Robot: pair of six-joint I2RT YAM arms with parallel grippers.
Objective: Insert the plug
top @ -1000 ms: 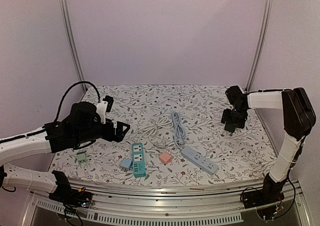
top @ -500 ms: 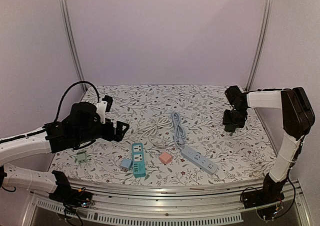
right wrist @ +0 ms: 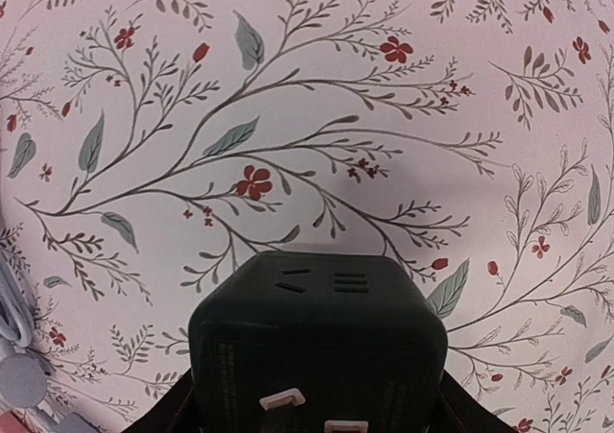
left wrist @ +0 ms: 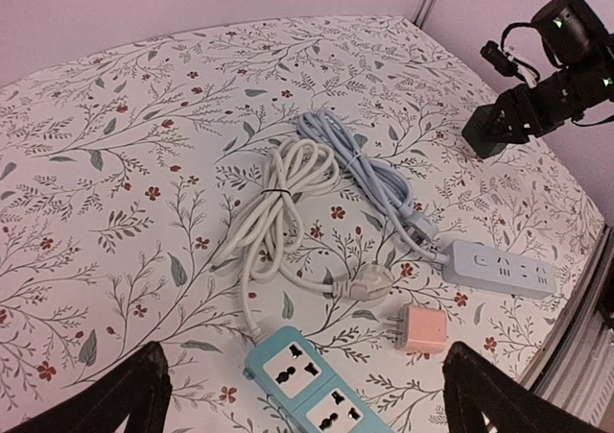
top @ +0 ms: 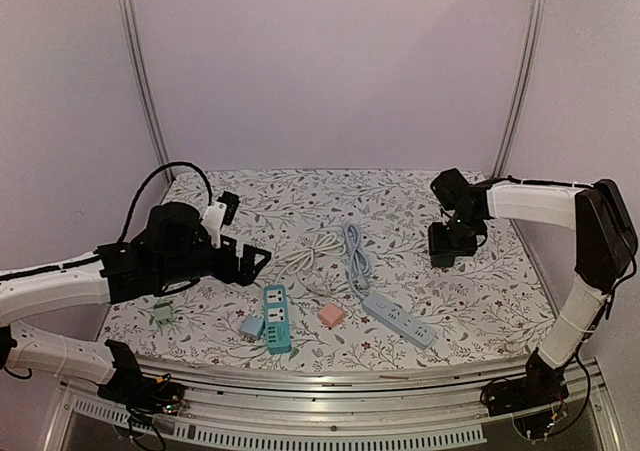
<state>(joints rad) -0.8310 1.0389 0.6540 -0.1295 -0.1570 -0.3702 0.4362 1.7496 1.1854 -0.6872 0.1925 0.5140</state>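
Note:
My right gripper is shut on a dark cube adapter, with a finger against each side and slots showing on its far face. In the top view the cube hangs over the right part of the table. My left gripper is open above a teal power strip, and nothing is between its fingers. A pink plug adapter lies beside the strip with its prongs toward it. The white plug of a coiled white cord rests just behind.
A grey-blue power strip with its bundled cord lies right of centre. A green plug and a light blue adapter sit near the front left. Metal frame posts stand at the back corners.
The right gripper has closed on the dark cube and carried it left, toward the table's middle. The left arm has shifted slightly right, still open.

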